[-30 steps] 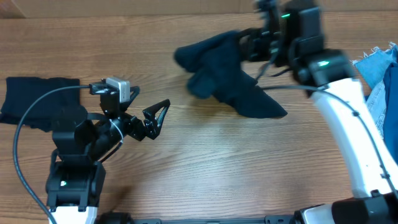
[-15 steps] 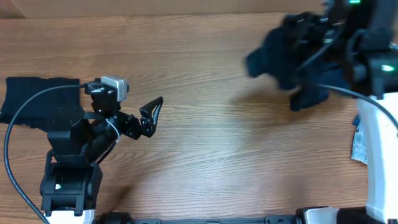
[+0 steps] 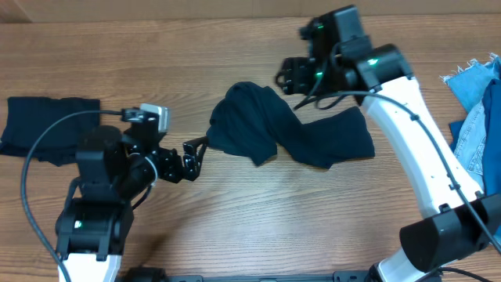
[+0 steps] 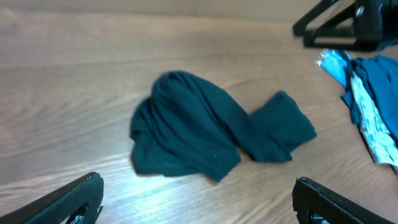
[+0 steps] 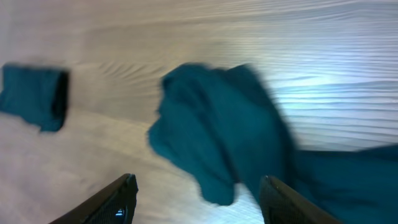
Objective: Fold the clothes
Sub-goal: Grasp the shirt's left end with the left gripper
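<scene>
A dark navy garment [image 3: 286,133] lies crumpled and partly spread on the middle of the table, also seen in the left wrist view [image 4: 205,134] and, blurred, in the right wrist view [image 5: 230,143]. My right gripper [image 3: 291,74] hovers over its far edge, open with nothing between the jaws [image 5: 199,183]. My left gripper [image 3: 194,157] stands open just left of the garment, apart from it [image 4: 198,186]. A folded navy piece [image 3: 47,125] rests at the far left [image 5: 34,96]. Light-blue denim pieces [image 3: 477,110] lie at the right edge [image 4: 373,106].
The wooden table [image 3: 258,227] carries nothing else. The right arm's white link [image 3: 423,149] reaches across the right side of the table, between the navy garment and the denim. A black cable [image 3: 35,149] loops round the left arm.
My right gripper swung the navy garment from the right back to the middle and opened; the garment now lies loose on the table. The left arm shifted slightly.
</scene>
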`<action>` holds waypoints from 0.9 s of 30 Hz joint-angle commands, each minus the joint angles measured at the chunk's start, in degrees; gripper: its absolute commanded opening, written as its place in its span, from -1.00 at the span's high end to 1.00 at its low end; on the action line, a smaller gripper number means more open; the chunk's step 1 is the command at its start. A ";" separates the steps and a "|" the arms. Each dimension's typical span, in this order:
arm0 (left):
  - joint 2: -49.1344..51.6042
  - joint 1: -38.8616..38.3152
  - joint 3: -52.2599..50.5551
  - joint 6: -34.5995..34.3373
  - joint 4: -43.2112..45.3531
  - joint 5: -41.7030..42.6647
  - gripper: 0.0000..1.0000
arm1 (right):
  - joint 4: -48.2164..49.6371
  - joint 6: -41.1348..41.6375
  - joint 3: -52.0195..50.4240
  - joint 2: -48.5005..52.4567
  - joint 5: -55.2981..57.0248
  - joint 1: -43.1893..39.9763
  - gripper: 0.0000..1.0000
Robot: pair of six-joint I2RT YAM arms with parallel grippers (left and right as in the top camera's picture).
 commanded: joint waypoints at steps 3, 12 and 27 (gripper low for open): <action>5.51 -0.90 1.27 -7.98 0.07 4.44 -1.00 | -7.48 -0.59 0.39 -1.42 2.12 -7.19 -0.36; 30.64 -19.10 1.29 -5.35 3.26 -3.69 -0.65 | -7.06 -0.59 -3.72 -1.33 2.14 -8.28 -0.37; 45.16 -23.26 1.29 -30.49 17.86 -7.56 -0.75 | -9.57 -0.63 -3.72 -1.33 2.32 -8.33 -0.37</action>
